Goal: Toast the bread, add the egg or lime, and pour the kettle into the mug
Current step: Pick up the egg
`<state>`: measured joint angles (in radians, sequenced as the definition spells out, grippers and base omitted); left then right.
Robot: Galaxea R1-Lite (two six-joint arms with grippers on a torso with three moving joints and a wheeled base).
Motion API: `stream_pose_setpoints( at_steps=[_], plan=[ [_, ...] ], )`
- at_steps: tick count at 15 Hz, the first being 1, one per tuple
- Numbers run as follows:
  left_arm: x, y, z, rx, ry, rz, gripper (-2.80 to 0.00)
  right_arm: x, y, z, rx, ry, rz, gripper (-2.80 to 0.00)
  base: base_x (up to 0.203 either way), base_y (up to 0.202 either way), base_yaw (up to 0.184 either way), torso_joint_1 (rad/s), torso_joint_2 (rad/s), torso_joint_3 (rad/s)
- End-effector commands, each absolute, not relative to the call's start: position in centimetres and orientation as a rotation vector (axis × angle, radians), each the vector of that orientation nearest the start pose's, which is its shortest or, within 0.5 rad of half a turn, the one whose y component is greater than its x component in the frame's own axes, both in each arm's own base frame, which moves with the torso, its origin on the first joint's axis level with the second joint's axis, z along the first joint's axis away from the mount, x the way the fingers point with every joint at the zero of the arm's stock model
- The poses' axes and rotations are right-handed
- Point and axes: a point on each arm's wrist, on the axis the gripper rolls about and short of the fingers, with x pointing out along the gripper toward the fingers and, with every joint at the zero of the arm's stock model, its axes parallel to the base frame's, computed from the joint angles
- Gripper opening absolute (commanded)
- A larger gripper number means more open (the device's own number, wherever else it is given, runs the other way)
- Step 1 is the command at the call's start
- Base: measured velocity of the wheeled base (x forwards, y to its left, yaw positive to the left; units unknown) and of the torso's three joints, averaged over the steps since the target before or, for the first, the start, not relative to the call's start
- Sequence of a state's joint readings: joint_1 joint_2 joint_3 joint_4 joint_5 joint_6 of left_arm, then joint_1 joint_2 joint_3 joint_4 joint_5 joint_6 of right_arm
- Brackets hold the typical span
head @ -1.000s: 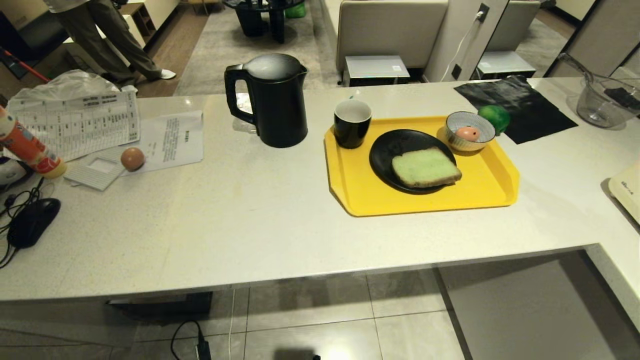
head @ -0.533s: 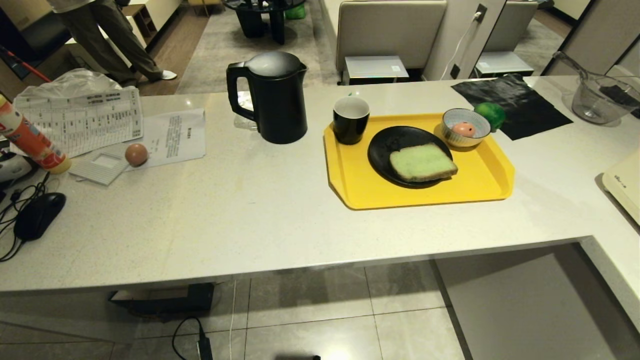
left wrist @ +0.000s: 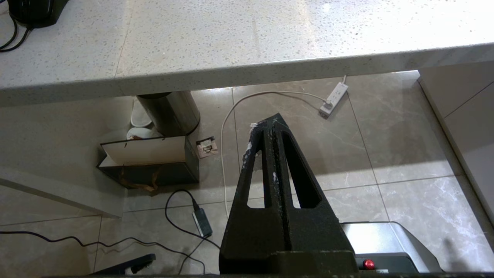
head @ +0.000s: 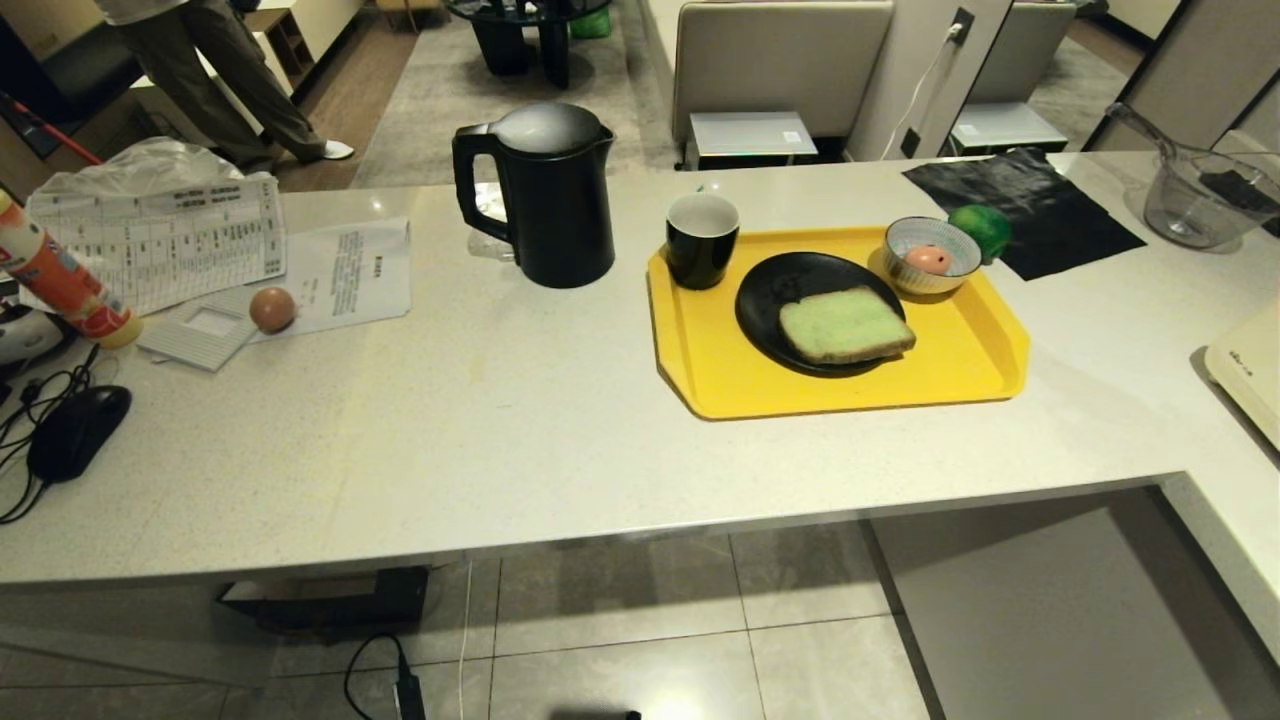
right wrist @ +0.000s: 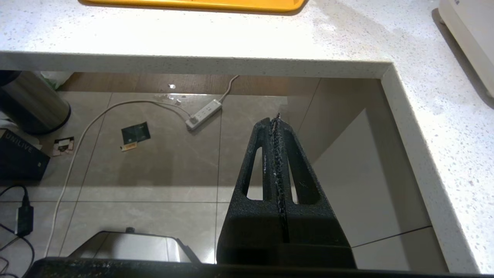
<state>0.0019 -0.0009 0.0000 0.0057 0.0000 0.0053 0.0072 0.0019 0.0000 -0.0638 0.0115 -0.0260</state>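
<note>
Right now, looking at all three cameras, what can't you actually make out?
- Inside of the tall matte black kettle: head view, its domed lid covers it.
- Bottom of the glossy black mug: head view, its wall hides it.
- Round green lime: head view, partly behind the striped bowl.
- Cream appliance: cut off by the edge.

Speckled off-white worktop (head: pixel 560 420), bright yellow tray (head: pixel 960 375), glossy black plate (head: pixel 770 300), pale green bread (head: pixel 843 325) with brown crust, black mug (head: pixel 702 240) white inside, blue-and-white striped bowl (head: pixel 932 258), green lime (head: pixel 982 230), matte black kettle (head: pixel 545 195), brown egg (head: pixel 271 309) near the left edge
</note>
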Motion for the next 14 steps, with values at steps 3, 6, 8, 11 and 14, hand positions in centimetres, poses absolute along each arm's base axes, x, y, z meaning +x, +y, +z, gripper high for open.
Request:
stream_pose_setpoints(
  at_steps=[3, 6, 8, 11, 14],
  plan=[
    [-2.28, -0.01, 7.46, 0.006, 0.006, 0.002, -2.80, -2.07, 0.01, 7.48, -0.028, -0.035, 0.019, -2.80, 0.000, 0.000, 0.000, 0.000, 0.00, 0.000],
    [-2.27, -0.01, 7.44, 0.006, 0.007, 0.003, -2.80, -2.07, 0.01, 7.46, -0.028, -0.034, 0.019, -2.80, 0.005, 0.009, -0.122, 0.002, 0.01, 0.002],
    [-2.28, -0.01, 7.48, 0.006, 0.006, 0.003, -2.80, -2.07, 0.01, 7.49, -0.028, -0.036, 0.019, -2.80, 0.001, 0.008, -0.177, -0.002, 0.00, 0.002],
    [-2.28, -0.01, 7.48, 0.006, 0.006, 0.003, -2.80, -2.07, 0.01, 7.49, -0.028, -0.036, 0.019, -2.80, 0.003, 0.008, -0.175, 0.003, 0.01, 0.004],
    [-2.29, 0.00, 7.48, 0.006, 0.005, 0.002, -2.80, -2.07, 0.01, 7.49, -0.028, -0.036, 0.019, -2.80, 0.002, 0.010, -0.171, 0.005, 0.00, 0.002]
  ],
)
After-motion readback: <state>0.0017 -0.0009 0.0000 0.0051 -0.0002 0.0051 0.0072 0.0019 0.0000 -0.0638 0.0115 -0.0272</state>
